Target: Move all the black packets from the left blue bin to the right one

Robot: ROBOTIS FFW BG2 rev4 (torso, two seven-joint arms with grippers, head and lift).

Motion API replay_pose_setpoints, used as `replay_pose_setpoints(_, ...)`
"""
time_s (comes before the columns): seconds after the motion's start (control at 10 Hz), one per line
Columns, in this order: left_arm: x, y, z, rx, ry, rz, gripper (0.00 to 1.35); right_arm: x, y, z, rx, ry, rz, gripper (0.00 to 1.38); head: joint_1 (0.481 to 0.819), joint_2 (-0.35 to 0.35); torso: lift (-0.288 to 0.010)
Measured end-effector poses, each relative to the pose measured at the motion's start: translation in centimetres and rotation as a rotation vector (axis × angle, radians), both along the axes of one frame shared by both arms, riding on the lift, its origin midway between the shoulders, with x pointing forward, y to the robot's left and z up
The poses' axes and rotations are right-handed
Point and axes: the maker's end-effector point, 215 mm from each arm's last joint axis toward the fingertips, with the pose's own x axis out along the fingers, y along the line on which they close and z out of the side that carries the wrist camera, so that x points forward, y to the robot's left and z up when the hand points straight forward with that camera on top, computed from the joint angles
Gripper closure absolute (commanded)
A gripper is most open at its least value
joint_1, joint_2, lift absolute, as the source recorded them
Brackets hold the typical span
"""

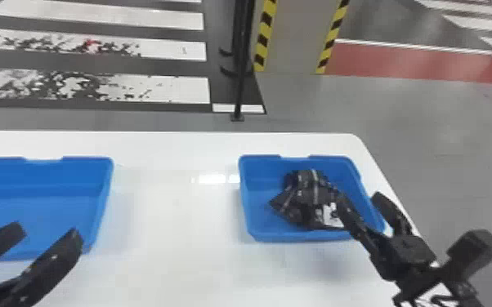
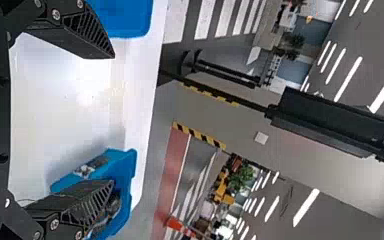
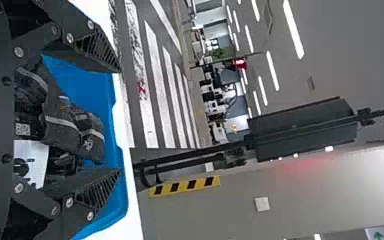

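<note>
Packets (image 1: 306, 192), black with pale stripes, lie heaped in the right blue bin (image 1: 263, 232), at right of centre in the head view. The right wrist view adds closer detail: grey bands across the dark wrapping, a small square code, and a white patch with black marks. Some of the heap is visible past a finger in the left wrist view too.

The left blue bin (image 1: 49, 175) sits at the left of the head view, its inner wall and part of its floor visible. The left gripper (image 1: 49, 232) is at lower left, across that bin's near side as seen from the head; its fingers are spread wide. The right gripper (image 1: 359, 197) reaches over the right bin, fingers wide apart, one by the packets and the other by the bin's right wall. Whether the nearer finger touches a packet I cannot tell.

A broad stretch of white bench (image 1: 175, 212) separates the bins. The right bin stands near the bench's slanting right edge; behind both, a strip of bench runs to the far edge, with a dark pole (image 1: 240, 81) beyond it.
</note>
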Motion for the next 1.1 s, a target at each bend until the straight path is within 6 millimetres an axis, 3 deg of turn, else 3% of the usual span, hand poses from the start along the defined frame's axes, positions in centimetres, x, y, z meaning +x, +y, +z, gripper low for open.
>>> replay_pose_setpoints(0.1, -0.5, 3.3, -0.2, 0.085, -0.02, 0.077, 0.16, -2.7, 0.6, 0.8, -0.036, -0.014, -0.012, 0.15, 0.695, -0.097, -0.138)
replay_pose_setpoints(0.3, -1.6, 9.9, 0.5, 0.314, -0.064, 0.185, 0.16, -6.6, 2.8, 1.9, -0.055, -0.039, -0.01, 0.15, 0.695, 0.064, -0.138)
replay_pose_setpoints(0.4, -2.0, 11.4, 0.6, 0.382, -0.087, 0.205, 0.16, -8.4, 3.5, 2.4, -0.061, -0.042, -0.019, 0.15, 0.695, 0.113, -0.138)
replay_pose_setpoints(0.7, -2.6, 11.8, -0.8, 0.385, -0.112, 0.214, 0.16, -11.6, 3.8, 2.4, -0.061, -0.013, -0.036, 0.15, 0.695, 0.141, -0.138)
replay_pose_setpoints(0.9, -2.1, 10.1, -1.8, 0.341, -0.111, 0.194, 0.16, -11.6, 4.3, 2.4, -0.059, -0.015, -0.029, 0.15, 0.695, 0.116, -0.138)
replay_pose_setpoints(1.1, -2.1, 9.5, -2.1, 0.319, -0.108, 0.191, 0.16, -11.4, 4.6, 2.4, -0.061, -0.017, -0.025, 0.15, 0.695, 0.109, -0.138)
